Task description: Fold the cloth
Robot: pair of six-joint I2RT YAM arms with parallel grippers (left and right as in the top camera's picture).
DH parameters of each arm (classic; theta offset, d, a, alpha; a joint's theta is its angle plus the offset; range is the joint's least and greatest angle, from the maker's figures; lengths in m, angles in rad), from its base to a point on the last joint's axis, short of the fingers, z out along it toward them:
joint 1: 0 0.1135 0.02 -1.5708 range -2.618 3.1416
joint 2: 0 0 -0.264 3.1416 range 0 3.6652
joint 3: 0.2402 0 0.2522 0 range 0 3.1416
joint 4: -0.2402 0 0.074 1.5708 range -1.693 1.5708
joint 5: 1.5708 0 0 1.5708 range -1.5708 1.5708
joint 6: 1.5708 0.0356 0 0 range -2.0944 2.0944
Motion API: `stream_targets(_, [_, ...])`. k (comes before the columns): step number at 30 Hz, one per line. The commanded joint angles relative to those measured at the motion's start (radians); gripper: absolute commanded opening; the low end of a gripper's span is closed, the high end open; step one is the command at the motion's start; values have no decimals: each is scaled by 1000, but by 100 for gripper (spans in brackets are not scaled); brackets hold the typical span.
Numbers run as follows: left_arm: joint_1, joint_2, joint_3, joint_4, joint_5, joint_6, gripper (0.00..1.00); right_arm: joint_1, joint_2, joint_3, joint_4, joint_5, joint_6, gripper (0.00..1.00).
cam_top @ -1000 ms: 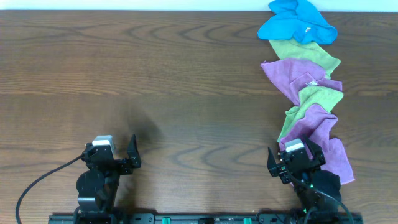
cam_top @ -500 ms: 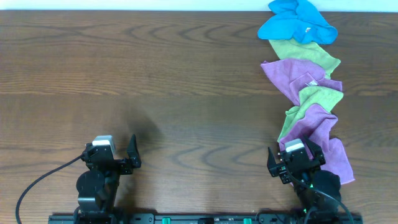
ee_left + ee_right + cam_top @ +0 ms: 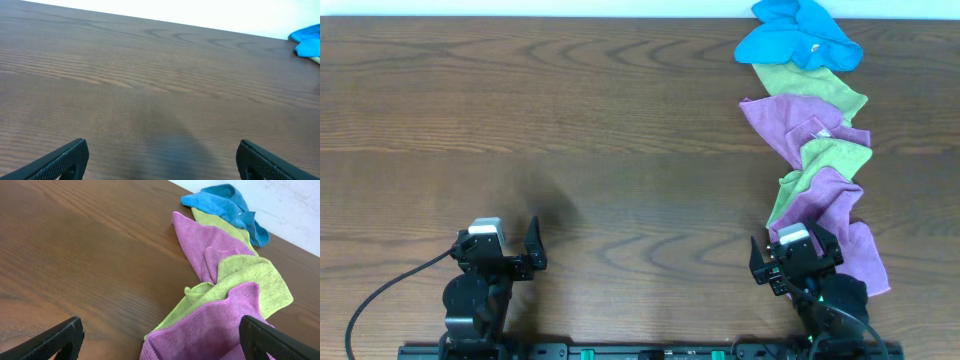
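The sky-blue cloth [image 3: 798, 37] lies crumpled at the far right edge of the table, with a small white tag on it. It also shows far off in the right wrist view as the cloth [image 3: 225, 205], and its edge shows at the right border of the left wrist view [image 3: 306, 41]. My left gripper [image 3: 506, 248] rests open at the near left over bare wood, nothing between its fingers [image 3: 65, 160]. My right gripper [image 3: 796, 252] rests open at the near right, far from the blue cloth, with the near purple cloth under its jaws.
A chain of overlapping cloths runs from the blue one toward my right gripper: a lime-green cloth [image 3: 815, 88], a purple cloth [image 3: 790, 125], another green one [image 3: 830, 158] and a near purple cloth [image 3: 835, 215]. The brown wooden table [image 3: 570, 130] spreads left.
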Motion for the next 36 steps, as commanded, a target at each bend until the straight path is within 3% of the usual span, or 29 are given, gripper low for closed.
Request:
stream_targets(1, [6, -6, -23, -3, 5, 6, 95, -8, -9, -3, 0, -7, -9, 99])
stream_targets(10, [6, -6, -23, -3, 5, 6, 95, -8, -9, -4, 66, -38, -20, 99])
stream_targets(17, [6, -6, -23, -3, 5, 6, 95, -8, -9, -4, 408, -318, 24, 99])
stream_targets(22, [6, -6, -23, -3, 5, 6, 95, -8, -9, -4, 582, -291, 26, 99])
stream_targets(25, [6, -6, -23, -3, 5, 6, 95, -8, 3, -4, 581, -197, 131, 99])
stream_targets(28, [6, -6, -23, -3, 5, 6, 95, -8, 73, -4, 607, -51, 322, 99])
stream_targets(36, [6, -6, -23, -3, 5, 6, 95, -8, 486, 33, 899, -33, 370, 99])
